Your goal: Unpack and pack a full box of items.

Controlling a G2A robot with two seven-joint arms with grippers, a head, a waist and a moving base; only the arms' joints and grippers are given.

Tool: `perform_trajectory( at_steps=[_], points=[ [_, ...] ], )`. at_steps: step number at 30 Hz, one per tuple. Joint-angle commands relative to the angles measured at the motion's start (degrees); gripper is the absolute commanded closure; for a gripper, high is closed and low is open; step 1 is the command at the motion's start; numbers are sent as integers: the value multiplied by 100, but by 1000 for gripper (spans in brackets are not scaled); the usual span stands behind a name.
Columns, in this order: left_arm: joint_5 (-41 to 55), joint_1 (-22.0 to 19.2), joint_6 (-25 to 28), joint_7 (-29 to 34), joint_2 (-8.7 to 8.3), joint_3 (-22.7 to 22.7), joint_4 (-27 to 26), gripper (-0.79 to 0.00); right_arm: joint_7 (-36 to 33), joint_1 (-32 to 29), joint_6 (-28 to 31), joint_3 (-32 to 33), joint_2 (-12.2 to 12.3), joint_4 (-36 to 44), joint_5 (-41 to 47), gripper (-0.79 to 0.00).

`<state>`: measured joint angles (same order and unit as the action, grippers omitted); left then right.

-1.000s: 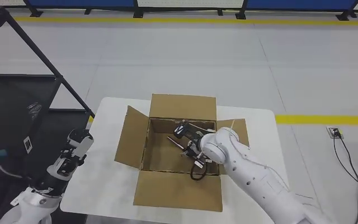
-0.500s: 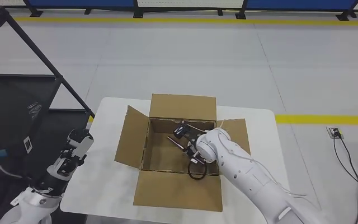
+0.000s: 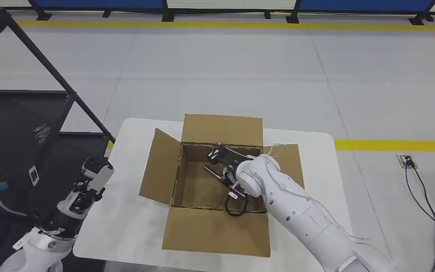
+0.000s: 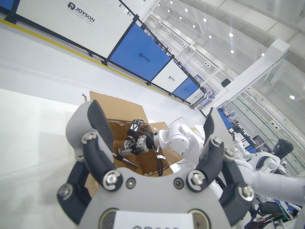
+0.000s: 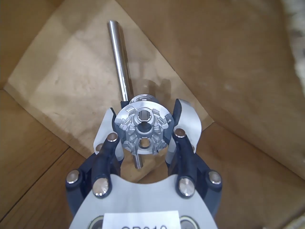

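right fingers point(image 5: 188, 117) clasp ribbed, round metal hub point(image 5: 143, 127).

Top camera sits high, facing down on the table point(image 3: 136, 136) and open box point(image 3: 221, 129). Left wrist camera sits low by the table's edge, angled upward past the left fingers point(image 4: 99, 120) toward the box. Right wrist camera is inside the box, close above its floor, behind the right fingers point(image 5: 103, 129) and hub point(image 5: 143, 129). All three share the box interior and rod point(image 5: 119, 58).
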<state>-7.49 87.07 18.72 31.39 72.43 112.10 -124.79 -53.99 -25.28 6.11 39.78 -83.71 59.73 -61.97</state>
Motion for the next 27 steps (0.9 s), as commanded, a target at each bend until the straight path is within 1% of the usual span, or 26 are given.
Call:
perform_trajectory(
  at_steps=[1,6,10,13,17,19,22,25,27],
  points=[
    [0,0,0,0,0,1,0,-785,-129,-269,-54,238,138,701,-220,0],
    [0,0,0,0,0,1,0,-785,-529,-1190,-88,930,491,2562,-897,0],
    [0,0,0,0,0,1,0,-785,-811,-1917,-100,1487,701,3936,-1469,0],
    [0,0,0,0,0,1,0,-785,-937,-2368,-186,1934,815,4764,-1876,0],
    [0,0,0,0,0,1,0,-785,-1011,-3061,-357,2779,958,5716,-2353,0],
    [0,0,0,0,0,1,0,-785,-956,-3395,-459,3270,1012,6012,-2435,0],
    [0,0,0,0,0,1,0,-785,-816,-3827,-576,4013,1073,6158,-2382,0],
    [0,0,0,0,0,1,0,-785,-660,-4126,-716,4696,1111,5915,-2212,0],
    [0,0,0,0,0,1,0,-785,-603,-4203,-722,4973,1128,5528,-2088,0]
  ],
)
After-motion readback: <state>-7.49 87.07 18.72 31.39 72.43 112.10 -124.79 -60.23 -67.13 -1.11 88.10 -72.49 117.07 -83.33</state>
